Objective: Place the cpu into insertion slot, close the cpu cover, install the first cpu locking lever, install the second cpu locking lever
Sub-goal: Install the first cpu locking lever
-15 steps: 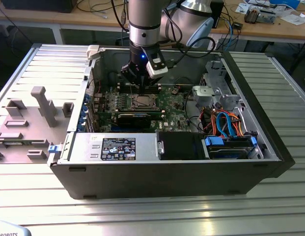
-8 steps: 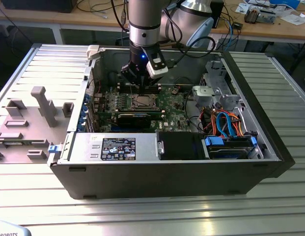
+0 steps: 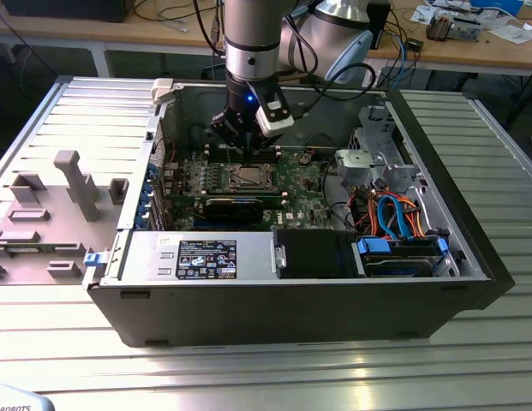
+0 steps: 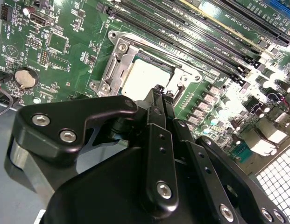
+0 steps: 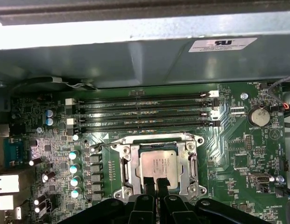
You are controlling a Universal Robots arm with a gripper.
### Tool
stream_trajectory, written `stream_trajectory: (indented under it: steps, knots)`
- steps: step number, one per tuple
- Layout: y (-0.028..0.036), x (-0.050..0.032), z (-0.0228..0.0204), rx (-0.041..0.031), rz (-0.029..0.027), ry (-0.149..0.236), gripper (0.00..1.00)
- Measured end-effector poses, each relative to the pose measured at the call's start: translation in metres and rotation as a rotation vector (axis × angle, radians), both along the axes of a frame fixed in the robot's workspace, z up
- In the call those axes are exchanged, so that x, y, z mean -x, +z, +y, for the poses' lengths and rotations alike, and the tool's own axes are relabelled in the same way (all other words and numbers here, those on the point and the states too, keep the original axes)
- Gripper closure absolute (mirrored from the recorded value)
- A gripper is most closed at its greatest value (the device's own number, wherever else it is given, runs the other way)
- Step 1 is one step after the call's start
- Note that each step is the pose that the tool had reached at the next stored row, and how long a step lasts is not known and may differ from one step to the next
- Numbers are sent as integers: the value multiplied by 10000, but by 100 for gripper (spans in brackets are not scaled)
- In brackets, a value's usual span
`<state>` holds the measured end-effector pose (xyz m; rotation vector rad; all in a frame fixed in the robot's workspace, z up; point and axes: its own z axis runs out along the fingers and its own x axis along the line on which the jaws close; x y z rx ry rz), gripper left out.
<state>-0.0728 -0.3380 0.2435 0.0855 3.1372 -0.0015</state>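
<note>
So the cpu (image 5: 158, 163) is already sitting in the insertion slot (image 5: 126, 163) mid-board, silver top up, with the cpu cover (image 5: 190, 161) down around it. The gripper (image 5: 155, 185) hangs just over its near edge, fingers nearly together, most likely gripping something. Looks like the lever step; the levers themselves I can make out along the cover's sides.

A silver-grey top is shown by the cpu (image 5: 158, 163) inside the silver-grey cover (image 5: 189, 161), and the board (image 5: 238, 140) around them is seen as green with fine pale print and rows of long black slots (image 5: 145, 112). The gripper (image 5: 154, 186) is rendered in black with silver screw heads, and the case (image 3: 274, 304) in dark grey, with blue and orange cables (image 3: 398, 218) at the exterior view's right. A pale grey ribbed pattern is carried by the table (image 3: 471, 360), and the label (image 3: 207, 259) appears to be black with white blocks.
</note>
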Motion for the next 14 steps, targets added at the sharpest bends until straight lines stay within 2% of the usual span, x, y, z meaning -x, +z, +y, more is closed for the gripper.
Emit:
stream_trajectory:
  steps: [14]
  knots:
    - [0,0,0,0,0,175,84]
